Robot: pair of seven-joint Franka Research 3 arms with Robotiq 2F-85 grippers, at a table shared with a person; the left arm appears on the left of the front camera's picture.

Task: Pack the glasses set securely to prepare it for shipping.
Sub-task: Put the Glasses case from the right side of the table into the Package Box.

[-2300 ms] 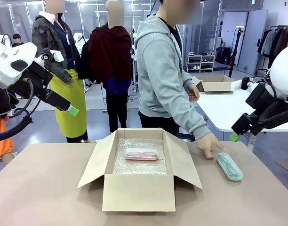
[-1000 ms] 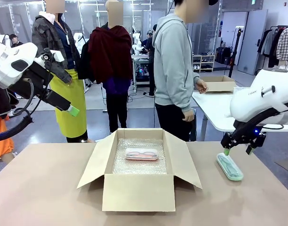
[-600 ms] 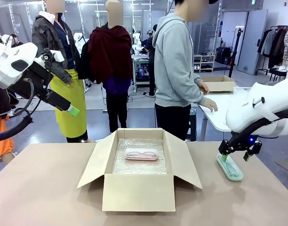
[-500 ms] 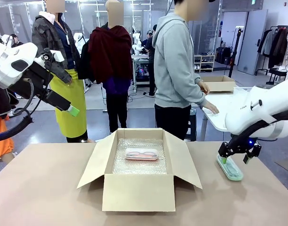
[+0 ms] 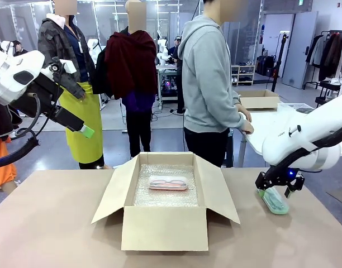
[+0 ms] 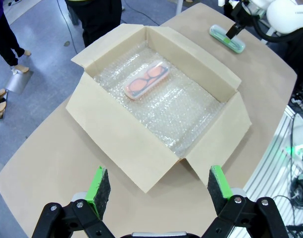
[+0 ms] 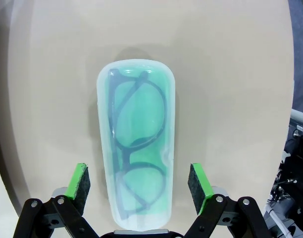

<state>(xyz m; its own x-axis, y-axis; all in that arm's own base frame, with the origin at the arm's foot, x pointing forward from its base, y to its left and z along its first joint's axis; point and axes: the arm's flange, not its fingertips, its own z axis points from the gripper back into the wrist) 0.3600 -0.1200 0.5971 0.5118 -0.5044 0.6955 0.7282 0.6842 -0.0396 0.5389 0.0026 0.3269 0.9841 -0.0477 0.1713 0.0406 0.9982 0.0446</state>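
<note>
**One case boxed, the second about to be gripped**

The right jaws stand wide astride the mint case [image 7: 136,144], pads [image 7: 198,181] clear of both its long sides. It lies flat on the surface [image 5: 59,223], right of the cardboard box [image 5: 164,229] and near the surface's edge. The pink case [image 5: 168,182] lies inside the box on bubble wrap [image 5: 160,196], with free room beside it. The left jaws, wide and empty, hang high to the left of the box. Roughly half looks done: the flaps [image 5: 218,195] are open.

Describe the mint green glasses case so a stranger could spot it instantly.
From the open brown cardboard box in the middle of the tan table, look to the robot's right. There, on bare tabletop, lies a flat, round-ended, translucent mint green case holding dark-framed glasses, between the pads of the open right gripper. The similar pale pink case sits inside the box.
</note>
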